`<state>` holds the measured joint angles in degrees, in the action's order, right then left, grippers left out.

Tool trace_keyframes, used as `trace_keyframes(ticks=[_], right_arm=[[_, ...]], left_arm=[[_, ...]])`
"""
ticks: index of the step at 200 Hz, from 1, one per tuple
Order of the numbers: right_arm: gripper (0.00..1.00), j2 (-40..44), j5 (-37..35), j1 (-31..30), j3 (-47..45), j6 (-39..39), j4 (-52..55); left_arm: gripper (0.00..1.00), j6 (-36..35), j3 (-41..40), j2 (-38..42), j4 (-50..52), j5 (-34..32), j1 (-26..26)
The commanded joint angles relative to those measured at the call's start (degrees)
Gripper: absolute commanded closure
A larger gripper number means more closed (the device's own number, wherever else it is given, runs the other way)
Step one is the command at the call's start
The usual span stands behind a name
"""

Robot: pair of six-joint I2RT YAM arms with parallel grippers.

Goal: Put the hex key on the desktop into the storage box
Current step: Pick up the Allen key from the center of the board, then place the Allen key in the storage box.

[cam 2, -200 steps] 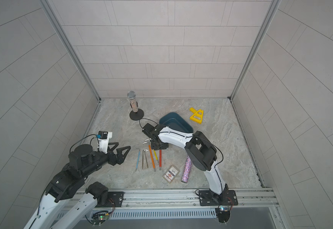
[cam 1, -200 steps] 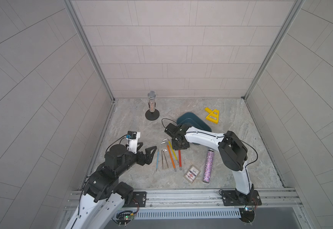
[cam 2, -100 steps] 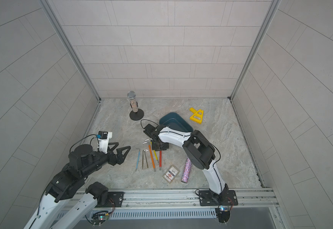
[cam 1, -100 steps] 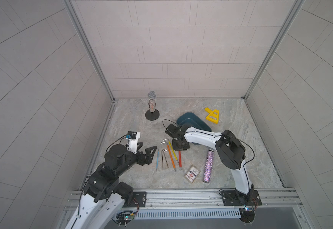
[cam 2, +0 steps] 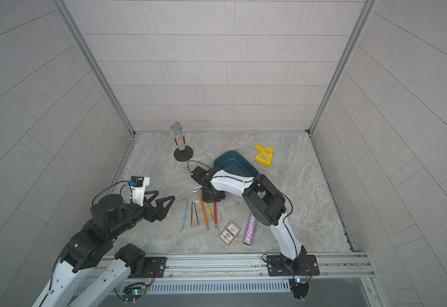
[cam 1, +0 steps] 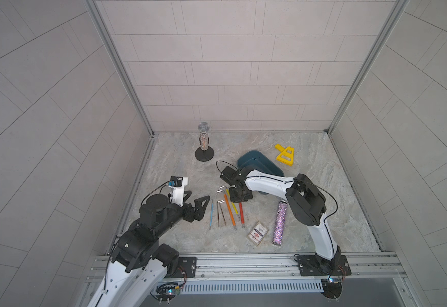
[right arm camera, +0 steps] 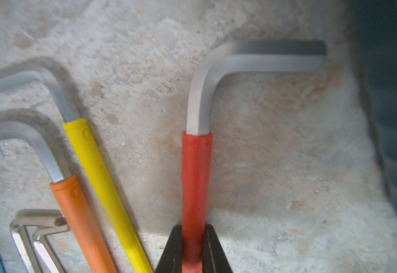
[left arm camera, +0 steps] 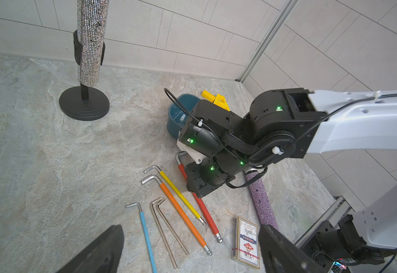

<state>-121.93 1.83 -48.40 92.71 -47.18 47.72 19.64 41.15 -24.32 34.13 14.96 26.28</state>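
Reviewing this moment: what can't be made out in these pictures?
- Storage box: near part hidden by the right arm in both top views; blurred at the right wrist view's edge.
- Red hex key: bend covered by the right gripper in both top views; long end cut off by the right wrist view's edge.
- Card pack: print too small in top views.

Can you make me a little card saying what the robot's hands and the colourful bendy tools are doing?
Right gripper: shut on the red-sleeved metal hex key, lying on the grey marbled desktop
Left gripper: open, empty
Loose on desktop: orange-sleeved hex key, yellow-sleeved hex key, blue-sleeved hex key, two bare metal hex keys
Dark teal plastic storage box: no key visible inside
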Motion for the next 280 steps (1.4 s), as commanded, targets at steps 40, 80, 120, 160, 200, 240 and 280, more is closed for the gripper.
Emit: trace_keyframes(ticks=[40, 80, 120, 160, 200, 240, 280], right_arm=[[1.00, 9.66, -7.67, -1.53, 8.78, 13.20, 8.09], [1.00, 15.36, -10.59, 4.09, 12.06, 23.97, 11.07], [1.00, 16.52, -9.03, 13.72, 11.75, 34.20, 9.74], [1.00, 9.88, -9.51, 19.56, 15.22, 38.76, 9.74], [1.00, 1.98, -8.74, 19.95, 19.86, 41.91, 10.90], [1.00, -1.45, -6.70, 20.02, 19.60, 41.92, 9.78], [1.00, -3.39, -4.58, 19.88, 18.59, 42.22, 8.12]], left_arm=[[0.03, -0.36, -0.55, 0.72, -1.17, -1.09, 0.02], [0.04, -0.35, -0.57, 0.75, -1.25, -0.93, 0.01], [0.04, -0.37, -0.64, 0.53, -1.40, -0.75, 0.07], [0.04, -0.34, -0.69, 0.53, -1.36, -0.80, 0.01], [0.04, -0.39, -0.63, 0.56, -1.35, -0.88, 0.02], [0.04, -0.39, -0.71, 0.37, -1.35, -0.92, 0.00], [0.03, -0.38, -0.63, 0.23, -1.43, -0.81, 0.05]])
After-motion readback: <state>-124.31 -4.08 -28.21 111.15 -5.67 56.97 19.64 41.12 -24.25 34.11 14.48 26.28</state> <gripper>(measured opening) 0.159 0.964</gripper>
